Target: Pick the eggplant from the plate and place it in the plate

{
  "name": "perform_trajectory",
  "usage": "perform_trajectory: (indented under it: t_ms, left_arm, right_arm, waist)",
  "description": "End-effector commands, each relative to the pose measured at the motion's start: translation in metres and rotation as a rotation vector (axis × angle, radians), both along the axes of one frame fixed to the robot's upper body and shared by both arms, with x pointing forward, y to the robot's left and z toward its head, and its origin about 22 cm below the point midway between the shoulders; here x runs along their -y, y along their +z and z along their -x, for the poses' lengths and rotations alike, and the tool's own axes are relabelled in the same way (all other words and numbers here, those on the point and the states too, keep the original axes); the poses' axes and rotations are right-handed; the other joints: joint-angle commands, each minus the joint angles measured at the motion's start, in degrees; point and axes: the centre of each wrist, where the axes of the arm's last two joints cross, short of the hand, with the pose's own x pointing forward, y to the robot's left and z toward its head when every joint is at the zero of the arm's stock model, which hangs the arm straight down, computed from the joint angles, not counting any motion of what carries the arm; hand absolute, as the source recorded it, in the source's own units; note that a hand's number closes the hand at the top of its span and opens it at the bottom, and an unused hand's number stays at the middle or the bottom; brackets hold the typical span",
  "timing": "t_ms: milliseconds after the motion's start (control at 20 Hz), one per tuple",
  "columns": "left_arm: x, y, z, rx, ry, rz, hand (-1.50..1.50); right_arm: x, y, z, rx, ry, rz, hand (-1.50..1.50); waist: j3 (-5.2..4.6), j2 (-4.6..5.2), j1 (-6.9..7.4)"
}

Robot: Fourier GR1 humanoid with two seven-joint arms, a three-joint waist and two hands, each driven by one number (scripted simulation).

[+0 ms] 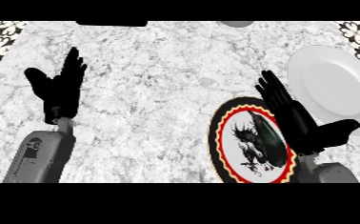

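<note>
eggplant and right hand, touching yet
Cannot tell. In the head view the open right hand overlaps the eggplant's right edge on the patterned plate; no contact or gap shows.

We see a table (162, 75) of grey-veined marble, a glossy dark eggplant (271, 142) on a patterned glazed plate (221, 144), and a smooth white plate (330, 82).

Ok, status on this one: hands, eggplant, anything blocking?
Both hands open: left hand resting, right hand beside eggplant. Eggplant on patterned plate. White plate partly hidden by right hand.
</note>
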Motion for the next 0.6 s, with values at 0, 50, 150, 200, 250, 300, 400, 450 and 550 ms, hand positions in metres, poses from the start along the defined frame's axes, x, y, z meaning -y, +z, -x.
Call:
perform_trajectory:
  t_ms: [0, 50, 150, 200, 250, 300, 400, 450, 550]
  left_arm:
    - [-0.015, -0.006, 0.010, 0.004, -0.021, -0.020, 0.00]
    - [-0.015, -0.006, 0.010, 0.027, -0.058, -0.037, 0.00]
    - [-0.022, -0.015, 0.026, 0.036, -0.139, -0.100, 0.00]
    - [-0.021, -0.026, 0.032, 0.052, -0.195, -0.121, 0.00]
    - [-0.029, -0.032, 0.037, 0.048, -0.222, -0.157, 0.00]
    - [-0.010, -0.024, 0.025, 0.007, -0.189, -0.113, 0.00]
    - [-0.021, -0.045, 0.046, -0.020, -0.223, -0.119, 0.00]
    - [-0.027, -0.051, 0.048, -0.014, -0.224, -0.098, 0.00]
    - [-0.039, -0.052, 0.055, -0.002, -0.239, -0.082, 0.00]
  right_arm:
    - [-0.020, 0.019, -0.016, -0.048, -0.027, 0.031, 1.50]
    - [-0.016, 0.014, -0.039, -0.130, -0.042, 0.064, 1.50]
    - [-0.046, 0.004, -0.038, -0.227, -0.103, 0.107, 1.50]
    - [-0.053, 0.012, -0.050, -0.293, -0.123, 0.109, 1.50]
    - [-0.060, 0.023, -0.060, -0.321, -0.163, 0.106, 1.50]
    - [0.016, 0.021, -0.044, -0.078, -0.079, 0.720, 1.50]
    - [-0.002, 0.015, -0.053, -0.053, -0.454, 0.539, -1.50]
    - [-0.038, -0.006, -0.042, -0.085, -0.474, 0.446, -1.50]
    - [-0.069, -0.016, -0.024, -0.030, -0.458, 0.457, -1.50]
  waist:
    - [0.96, 0.07, -0.80]
    - [0.96, 0.25, -0.07]
    - [0.89, 0.23, 0.77]
    - [0.78, 0.45, 1.76]
    - [0.70, 0.52, 2.09]
    - [-1.96, -0.18, 2.51]
    - [0.48, -0.15, 0.61]
    - [0.69, 0.15, 0.05]
    - [0.86, -0.10, -0.72]
